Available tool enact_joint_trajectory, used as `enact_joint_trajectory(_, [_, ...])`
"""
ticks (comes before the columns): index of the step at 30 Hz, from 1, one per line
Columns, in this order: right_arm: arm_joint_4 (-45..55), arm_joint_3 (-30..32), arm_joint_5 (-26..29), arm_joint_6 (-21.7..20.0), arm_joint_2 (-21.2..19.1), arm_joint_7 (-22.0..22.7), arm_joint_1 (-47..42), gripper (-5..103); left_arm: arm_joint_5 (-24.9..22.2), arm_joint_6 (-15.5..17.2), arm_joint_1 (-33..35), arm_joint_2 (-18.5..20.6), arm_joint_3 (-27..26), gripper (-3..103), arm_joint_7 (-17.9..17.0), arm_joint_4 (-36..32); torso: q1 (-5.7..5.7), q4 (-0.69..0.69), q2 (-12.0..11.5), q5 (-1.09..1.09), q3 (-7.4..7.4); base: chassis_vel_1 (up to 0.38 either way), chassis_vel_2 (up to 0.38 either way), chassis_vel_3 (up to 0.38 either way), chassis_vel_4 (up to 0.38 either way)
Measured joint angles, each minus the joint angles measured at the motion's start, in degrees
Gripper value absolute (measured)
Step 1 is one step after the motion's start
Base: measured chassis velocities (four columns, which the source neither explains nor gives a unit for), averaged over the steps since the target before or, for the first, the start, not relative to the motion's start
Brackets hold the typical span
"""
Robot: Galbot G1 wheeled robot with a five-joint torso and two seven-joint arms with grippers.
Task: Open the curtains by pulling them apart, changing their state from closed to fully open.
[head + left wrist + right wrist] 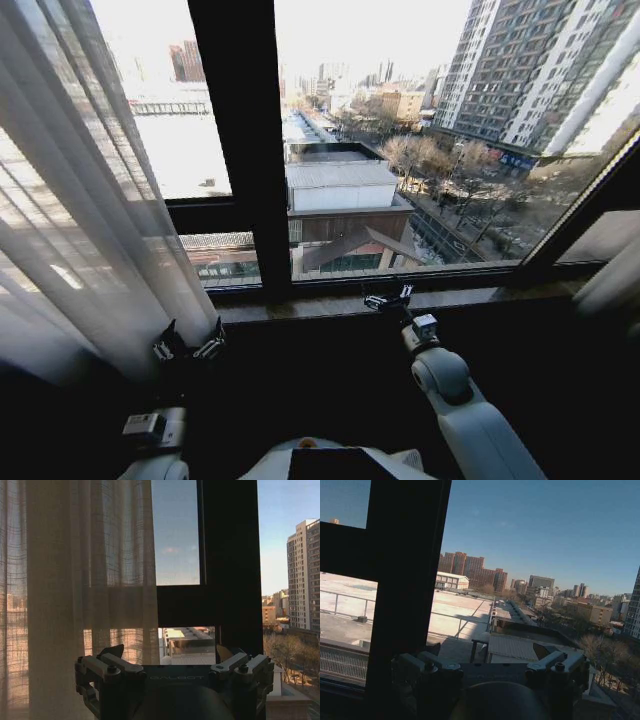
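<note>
Over on the far left, the left curtain panel [80, 200] hangs gathered against the left edge of the window, its sheer white pleats falling from the top corner down past the sill [330, 302]. Right in front of its lower part sits the left gripper [188, 345], fingers [212, 347] spread wide with nothing between them; the fabric is just beyond and to the left of the fingertips, close by, though whether it touches them I cannot tell. From the left wrist camera, the same panel [75, 580] covers the half of the scene beyond one finger, while the left gripper [172, 672] points at bare glass and the dark frame post [232, 565].

Moving to the middle, the black vertical window bar [240, 140] stands uncovered, with rooftops and streets plain through the glass either side.

On to the right: the right gripper [388, 297] is up at the sill, fingers parted and holding nothing, well apart from any fabric. Its own camera shows the right gripper [492, 667] facing open window beside the dark bar [402, 565]. At the far right edge, a pale strip of the right curtain panel [612, 280] hangs low.
</note>
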Motion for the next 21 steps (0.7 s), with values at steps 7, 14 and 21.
enact_joint_trajectory(7, [-0.8,-1.4,0.0,3.0,1.0,-0.3,0.0,100,0.0,0.1,-0.1,0.2,-0.6,100,0.0,0.3,0.01,0.00,0.0,-0.02,0.01,0.278,0.284,-0.286,-0.295])
enact_joint_trajectory(14, [-0.8,-1.4,0.6,3.2,1.3,0.0,-0.4,100,-0.2,2.8,-2.4,1.3,-3.0,100,-0.1,0.5,0.01,0.01,0.0,0.00,0.01,0.052,0.078,-0.058,-0.067])
enact_joint_trajectory(21, [-0.4,-1.2,1.4,3.2,1.4,0.2,-0.9,100,-2.0,15.4,-7.5,2.5,-3.2,100,-3.7,-3.5,0.00,-0.01,0.0,0.03,0.01,-0.027,-0.052,0.033,0.041])
